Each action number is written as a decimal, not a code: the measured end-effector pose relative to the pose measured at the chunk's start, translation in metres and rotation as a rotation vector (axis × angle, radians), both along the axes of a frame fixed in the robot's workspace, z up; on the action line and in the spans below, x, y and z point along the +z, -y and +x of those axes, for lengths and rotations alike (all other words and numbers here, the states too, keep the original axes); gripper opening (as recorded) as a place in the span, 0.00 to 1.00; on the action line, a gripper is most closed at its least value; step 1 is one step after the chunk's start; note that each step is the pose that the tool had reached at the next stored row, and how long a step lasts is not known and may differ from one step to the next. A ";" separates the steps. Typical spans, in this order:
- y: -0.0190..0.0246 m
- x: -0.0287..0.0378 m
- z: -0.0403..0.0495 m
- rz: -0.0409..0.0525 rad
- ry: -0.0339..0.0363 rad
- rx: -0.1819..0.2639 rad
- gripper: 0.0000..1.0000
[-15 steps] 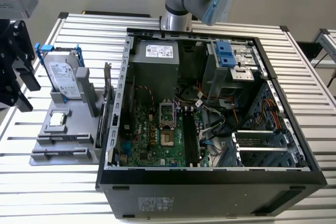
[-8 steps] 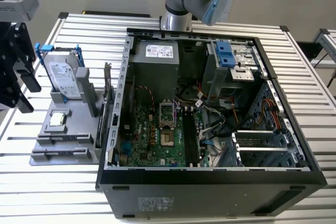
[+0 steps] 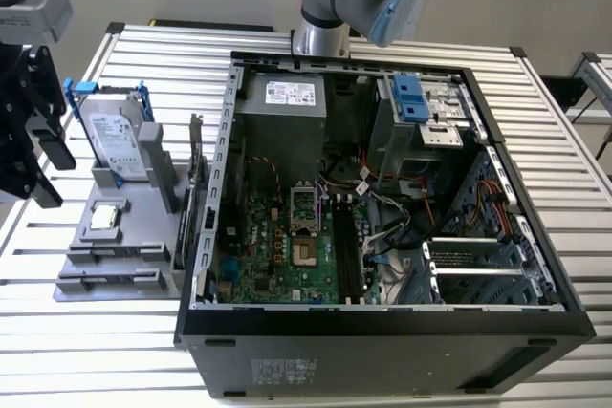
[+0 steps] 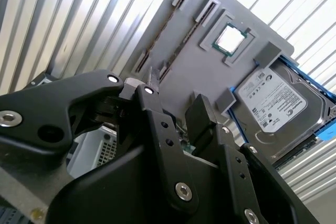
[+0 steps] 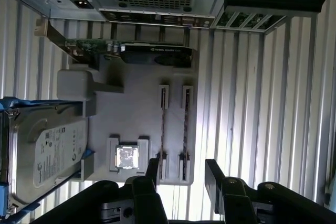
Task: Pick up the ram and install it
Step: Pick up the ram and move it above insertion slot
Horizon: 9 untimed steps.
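In the first wrist view the tool (image 5: 184,174) has its two black fingers spread with nothing between them, and it hangs above the gray holder (image 5: 136,103). The ram (image 5: 185,124) stands there on its thin edge between two end clips. I judge this is so that the fingers can close on its flat faces. It lines up with the gap of the fingers. A second strip (image 5: 163,124) of the same kind stands just beside it, nearer to the processor chip (image 5: 126,157). The hard drive (image 5: 44,150) carries a white label, and I leave its print unread.

In the second wrist view the fingers are likewise apart, and barcodes show on the hard drive's label.

In the exterior view the tool is at the exterior view's left, over the holder on the slatted worktop (image 3: 96,351). The computer case (image 3: 382,351) lies with its open side up, probably so that the board can be reached from above. White stickers sit on its power supply (image 3: 287,126) and on its near wall, but their print is too small to read.
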<state>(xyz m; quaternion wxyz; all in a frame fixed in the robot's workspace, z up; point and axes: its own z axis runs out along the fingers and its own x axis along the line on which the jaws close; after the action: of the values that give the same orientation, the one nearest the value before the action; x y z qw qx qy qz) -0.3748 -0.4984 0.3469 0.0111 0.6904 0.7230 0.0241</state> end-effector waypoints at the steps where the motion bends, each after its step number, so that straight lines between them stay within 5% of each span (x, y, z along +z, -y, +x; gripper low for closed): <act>1: 0.0000 -0.0003 0.0000 -0.0001 -0.0001 0.000 1.00; 9: 0.0000 -0.0022 0.0000 -0.0001 -0.0008 0.000 1.00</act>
<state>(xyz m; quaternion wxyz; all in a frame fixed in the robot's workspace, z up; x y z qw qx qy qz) -0.3748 -0.4984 0.3447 0.0109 0.6904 0.7230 0.0238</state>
